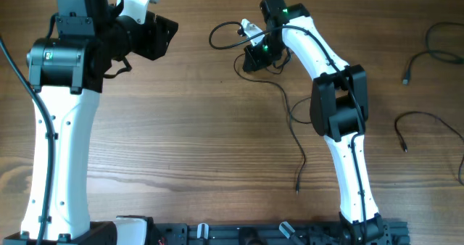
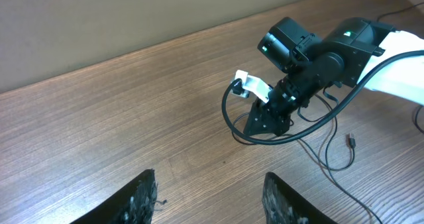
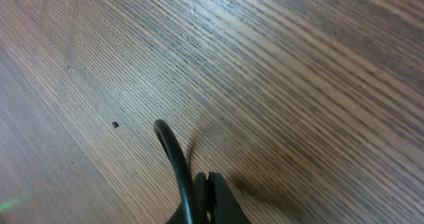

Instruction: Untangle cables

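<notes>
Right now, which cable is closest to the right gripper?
The looped cable, at the right gripper; two others lie far off.

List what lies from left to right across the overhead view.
In order: white-and-black left arm → left tool → looped thin black cable → right tool → silver-tipped loose black cable.

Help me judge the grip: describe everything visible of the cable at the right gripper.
The cable is thin black wire on the table. One loop bows out beside the right gripper, whose shut fingers seem to pinch a strand. A tail ends in a plug.
</notes>
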`<action>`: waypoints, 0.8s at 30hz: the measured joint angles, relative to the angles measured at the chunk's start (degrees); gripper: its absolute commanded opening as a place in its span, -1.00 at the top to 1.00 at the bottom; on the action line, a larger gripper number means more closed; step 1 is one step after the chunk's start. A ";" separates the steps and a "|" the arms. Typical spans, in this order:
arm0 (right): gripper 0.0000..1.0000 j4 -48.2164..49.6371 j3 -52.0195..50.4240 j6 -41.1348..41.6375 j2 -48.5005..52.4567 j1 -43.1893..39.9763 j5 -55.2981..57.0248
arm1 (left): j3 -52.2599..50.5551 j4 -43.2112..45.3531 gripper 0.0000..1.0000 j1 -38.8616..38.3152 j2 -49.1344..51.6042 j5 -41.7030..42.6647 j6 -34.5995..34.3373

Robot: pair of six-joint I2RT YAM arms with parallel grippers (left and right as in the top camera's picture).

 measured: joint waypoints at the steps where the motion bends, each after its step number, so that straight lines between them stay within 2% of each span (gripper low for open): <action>1: 0.91 0.02 0.00 0.04 0.00 0.00 0.00 | 0.00 0.00 -0.06 0.00 0.00 0.00 0.00; 11: 0.91 0.07 1.79 4.11 -1.29 0.00 2.34 | 0.00 0.00 -0.07 0.00 0.00 0.00 0.00; 18: 0.91 -0.81 2.95 9.40 -14.23 0.00 12.31 | 0.00 -0.02 -0.08 0.00 0.00 0.00 0.00; 24: 0.91 -0.04 3.61 10.93 -26.71 -0.07 16.28 | 0.00 -0.02 -0.06 0.00 0.00 0.00 -0.02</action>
